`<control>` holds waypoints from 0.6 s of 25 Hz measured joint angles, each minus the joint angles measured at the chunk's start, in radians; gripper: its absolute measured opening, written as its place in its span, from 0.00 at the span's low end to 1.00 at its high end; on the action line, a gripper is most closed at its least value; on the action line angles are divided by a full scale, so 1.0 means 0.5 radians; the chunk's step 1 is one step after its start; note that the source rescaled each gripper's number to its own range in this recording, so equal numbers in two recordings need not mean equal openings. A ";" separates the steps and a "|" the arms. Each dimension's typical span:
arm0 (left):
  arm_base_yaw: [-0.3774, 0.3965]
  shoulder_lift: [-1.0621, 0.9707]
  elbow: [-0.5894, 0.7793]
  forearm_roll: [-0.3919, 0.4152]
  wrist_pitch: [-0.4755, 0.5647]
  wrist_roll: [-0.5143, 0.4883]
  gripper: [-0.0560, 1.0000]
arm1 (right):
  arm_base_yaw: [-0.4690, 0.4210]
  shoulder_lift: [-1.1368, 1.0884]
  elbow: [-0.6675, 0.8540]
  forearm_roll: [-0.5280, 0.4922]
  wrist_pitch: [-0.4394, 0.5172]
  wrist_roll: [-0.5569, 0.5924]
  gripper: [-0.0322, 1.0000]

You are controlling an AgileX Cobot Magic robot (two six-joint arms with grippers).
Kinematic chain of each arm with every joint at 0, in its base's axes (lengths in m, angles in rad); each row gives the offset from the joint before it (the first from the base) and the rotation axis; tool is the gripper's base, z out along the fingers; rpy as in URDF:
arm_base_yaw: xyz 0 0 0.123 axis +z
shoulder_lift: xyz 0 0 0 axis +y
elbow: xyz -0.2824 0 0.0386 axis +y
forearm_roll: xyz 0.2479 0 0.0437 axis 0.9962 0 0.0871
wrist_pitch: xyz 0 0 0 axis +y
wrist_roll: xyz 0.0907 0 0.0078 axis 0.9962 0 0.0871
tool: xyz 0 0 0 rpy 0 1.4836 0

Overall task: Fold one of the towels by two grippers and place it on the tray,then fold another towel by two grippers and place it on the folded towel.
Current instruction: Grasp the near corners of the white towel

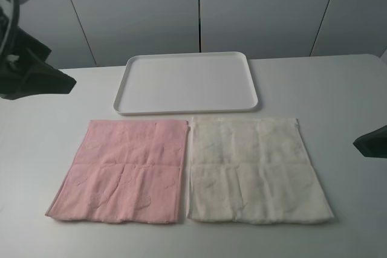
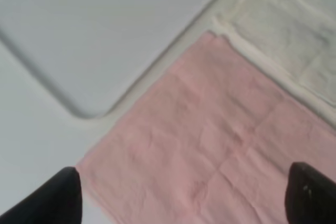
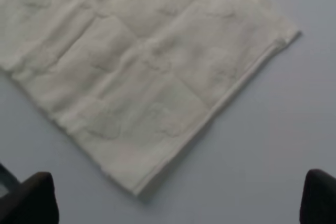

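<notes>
Here, the pink towel (image 1: 121, 170) and the cream towel (image 1: 259, 170) lie flat side by side on the desk (image 1: 338, 89), apparently just touching, on the near side of the white tray (image 1: 187, 83). The left hand (image 2: 184, 203) hangs over the pink towel, the right hand (image 3: 178, 184) beside the cream towel's corner; both gape wide, holding nothing.

The left arm (image 1: 30, 74) is seen at the left edge of the high view, the right arm (image 1: 372, 142) at the right edge. The left gripper (image 2: 184, 200) and the right gripper (image 3: 176, 203) are held with jaws spread wide, nothing being gripped.
</notes>
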 joint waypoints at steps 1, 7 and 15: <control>-0.122 0.068 -0.015 0.042 -0.046 0.004 0.99 | 0.035 0.039 0.000 -0.023 0.000 -0.035 1.00; -0.632 0.517 -0.145 0.271 -0.175 -0.020 0.99 | 0.169 0.241 0.000 -0.186 0.000 -0.186 1.00; -1.000 1.008 -0.296 0.534 -0.170 -0.020 0.99 | 0.287 0.510 0.014 -0.261 -0.039 -0.281 1.00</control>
